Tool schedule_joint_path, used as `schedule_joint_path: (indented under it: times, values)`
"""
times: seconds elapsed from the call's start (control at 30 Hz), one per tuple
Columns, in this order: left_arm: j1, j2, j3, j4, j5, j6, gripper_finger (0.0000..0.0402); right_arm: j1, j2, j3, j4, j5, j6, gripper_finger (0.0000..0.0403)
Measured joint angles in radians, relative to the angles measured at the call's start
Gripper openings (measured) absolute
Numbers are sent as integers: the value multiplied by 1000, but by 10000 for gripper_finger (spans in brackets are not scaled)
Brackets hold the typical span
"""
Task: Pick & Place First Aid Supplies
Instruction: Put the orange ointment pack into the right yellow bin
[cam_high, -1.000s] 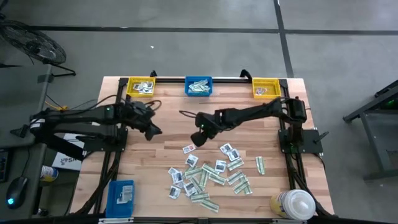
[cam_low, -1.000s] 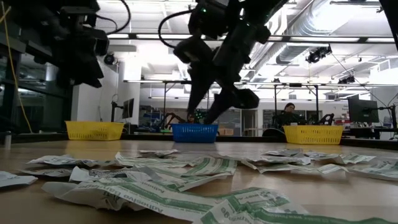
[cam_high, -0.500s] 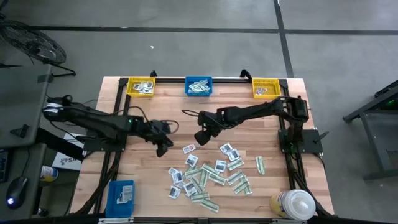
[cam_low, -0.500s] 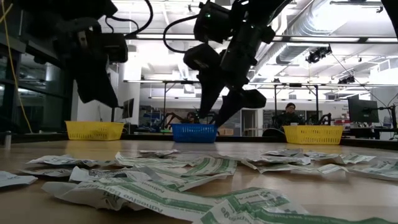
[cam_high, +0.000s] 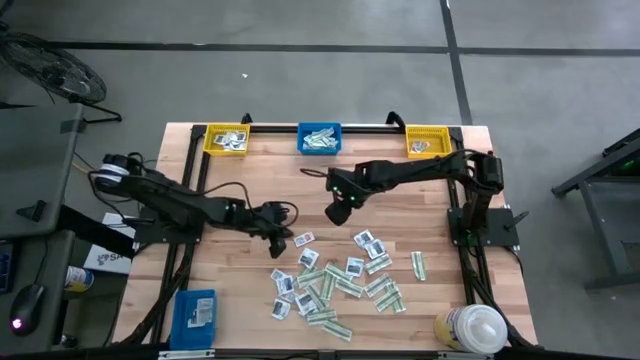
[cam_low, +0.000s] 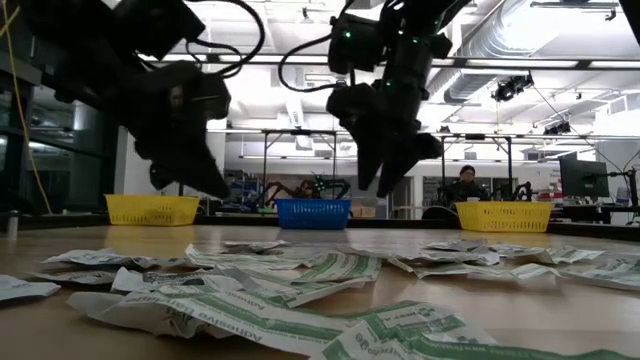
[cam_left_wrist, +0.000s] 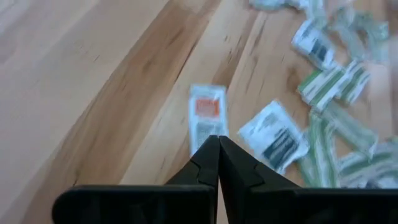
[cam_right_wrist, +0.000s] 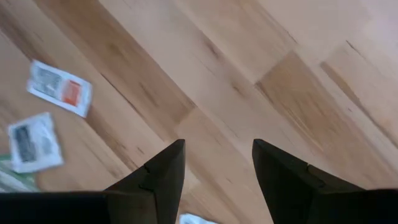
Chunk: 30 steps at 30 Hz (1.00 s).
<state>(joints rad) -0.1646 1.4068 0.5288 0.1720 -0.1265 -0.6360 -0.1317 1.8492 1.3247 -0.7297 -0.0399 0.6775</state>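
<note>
Packets (cam_high: 335, 280): roughly two dozen loose on the table (cam_high: 240, 190), lying at about 5 o'clock from its centre; more sat in the bins. Two kinds: squarish white ones with dark marks, and narrow green-and-white strips. One white packet with an orange patch (cam_left_wrist: 207, 117) lay apart at the pile's 10 o'clock edge.

Left gripper (cam_high: 279, 241) was low over the wood just at 9 o'clock of that packet, fingers (cam_left_wrist: 211, 163) pressed together, holding nothing.

Right gripper (cam_high: 335, 213) hung above bare wood at 12 o'clock of the pile, fingers (cam_right_wrist: 165, 171) spread, empty.

Bins: two yellow (cam_high: 226, 139) (cam_high: 427, 141) and one blue (cam_high: 320, 139) along the far edge, and one blue (cam_high: 196, 312) at the near left corner. One white-capped bottle (cam_high: 472, 328) stood at the near right corner.
</note>
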Motion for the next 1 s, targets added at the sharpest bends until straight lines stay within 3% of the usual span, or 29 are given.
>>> schedule_joint_path:
  times: [0.3, 0.77, 1.0]
  values:
    - [-29, 52, 0, 66, -1, -1, 1, -6, 0, 0, -33, 13, -41, 181]
    - [-66, 144, 0, 121, -117, -50, 0, -8, 0, 0, -37, 15, -51, 181]
    - [-66, 165, 1, 117, -96, -49, 0, -8, 0, 0, -41, 15, -50, 181]
